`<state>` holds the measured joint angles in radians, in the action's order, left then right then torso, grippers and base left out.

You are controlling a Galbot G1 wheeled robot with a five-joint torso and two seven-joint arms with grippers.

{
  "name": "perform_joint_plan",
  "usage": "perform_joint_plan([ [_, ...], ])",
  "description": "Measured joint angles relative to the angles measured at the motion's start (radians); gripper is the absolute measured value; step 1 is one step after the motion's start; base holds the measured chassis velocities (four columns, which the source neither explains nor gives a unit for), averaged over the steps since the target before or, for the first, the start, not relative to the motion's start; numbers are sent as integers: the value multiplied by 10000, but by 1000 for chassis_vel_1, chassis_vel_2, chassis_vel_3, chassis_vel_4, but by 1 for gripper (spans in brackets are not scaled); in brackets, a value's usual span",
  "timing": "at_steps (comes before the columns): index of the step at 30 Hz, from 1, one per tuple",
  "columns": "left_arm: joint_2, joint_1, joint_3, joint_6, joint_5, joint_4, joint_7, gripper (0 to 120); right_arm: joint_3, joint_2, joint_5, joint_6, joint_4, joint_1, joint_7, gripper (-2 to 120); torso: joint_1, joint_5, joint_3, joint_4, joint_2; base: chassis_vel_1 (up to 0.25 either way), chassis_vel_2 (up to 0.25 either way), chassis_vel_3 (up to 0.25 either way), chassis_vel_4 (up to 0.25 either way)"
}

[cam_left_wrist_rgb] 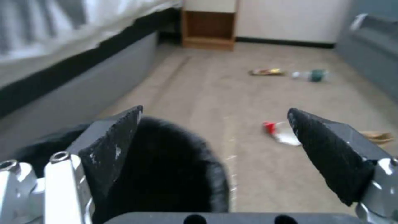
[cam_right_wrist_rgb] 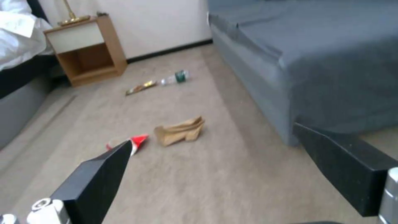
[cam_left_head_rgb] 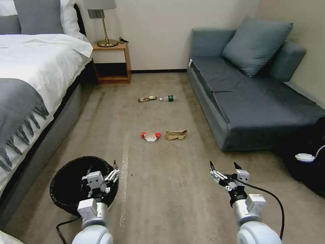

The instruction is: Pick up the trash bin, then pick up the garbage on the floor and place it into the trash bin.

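Head view: my left gripper hung over trash bin on carpet beside bed, fingers spread, nothing held. Right gripper gaped empty. Step judged: bin pickup. Next called for closing on rim. Litter ahead: red-and-white packet, brown paper bag.

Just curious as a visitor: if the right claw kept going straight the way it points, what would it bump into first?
Probably the crumpled brown paper bag on the carpet; the open right claw points roughly at it, though depth is hard to judge.
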<state>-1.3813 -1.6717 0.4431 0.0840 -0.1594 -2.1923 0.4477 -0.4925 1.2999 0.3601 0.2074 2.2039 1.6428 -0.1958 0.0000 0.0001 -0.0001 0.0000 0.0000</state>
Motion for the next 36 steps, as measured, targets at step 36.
perform_joint_plan([
  [36,2550,-966,2661,1842,-2096,-344,1922,78,275,-1227,2392,511,1123,232,-569,100,0,-6,1,0,-2,0,0,0,0],
])
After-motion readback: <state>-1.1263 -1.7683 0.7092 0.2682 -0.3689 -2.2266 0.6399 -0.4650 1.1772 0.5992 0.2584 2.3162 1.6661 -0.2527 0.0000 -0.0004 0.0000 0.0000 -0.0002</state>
